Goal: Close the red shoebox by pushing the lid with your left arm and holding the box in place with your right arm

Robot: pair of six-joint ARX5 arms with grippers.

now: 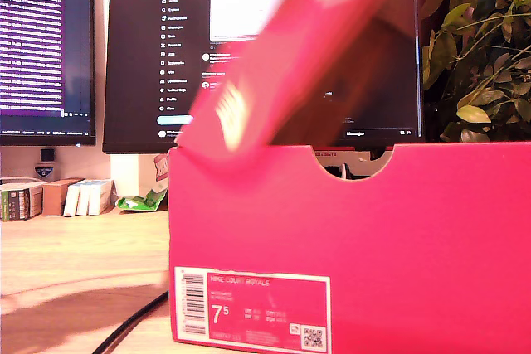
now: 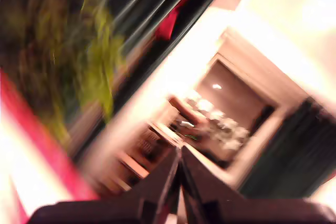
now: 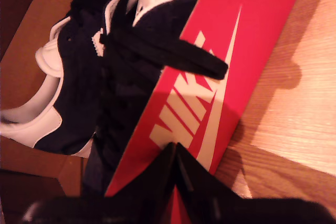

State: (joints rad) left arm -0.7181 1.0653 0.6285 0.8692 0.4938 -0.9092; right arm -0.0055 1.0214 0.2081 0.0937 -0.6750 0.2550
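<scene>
The red shoebox (image 1: 348, 246) stands on the wooden desk (image 1: 75, 263), filling the lower part of the exterior view from its middle to its right edge. Its near end wall faces the camera, with a white size label (image 1: 251, 311) low on it and a half-round notch cut into its top edge. The lid (image 1: 307, 47) is raised and tilted, rising in a blur from the box's top corner towards the exterior view's upper right; a white logo shows on it.

In the second wrist view a long red side of the box (image 3: 220, 72) with a large pale logo lies just ahead of the second gripper (image 3: 175, 153), whose dark fingertips meet in a point, with no gap between them and nothing held. Beside that red side, a pair of dark shoes (image 3: 89, 72) with white trim and black laces lies inside the box.

The first wrist view is badly smeared; the first gripper (image 2: 180, 169) shows its two dark fingers pressed together, empty, and a red streak (image 2: 37, 140) runs to one side.

Behind the box stand two monitors (image 1: 166, 55), a leafy plant (image 1: 481, 39) at the exterior view's right, and small boxes (image 1: 50, 198) at the desk's far edge on the exterior view's left. A black cable (image 1: 133, 327) crosses the desk near the box's corner.
</scene>
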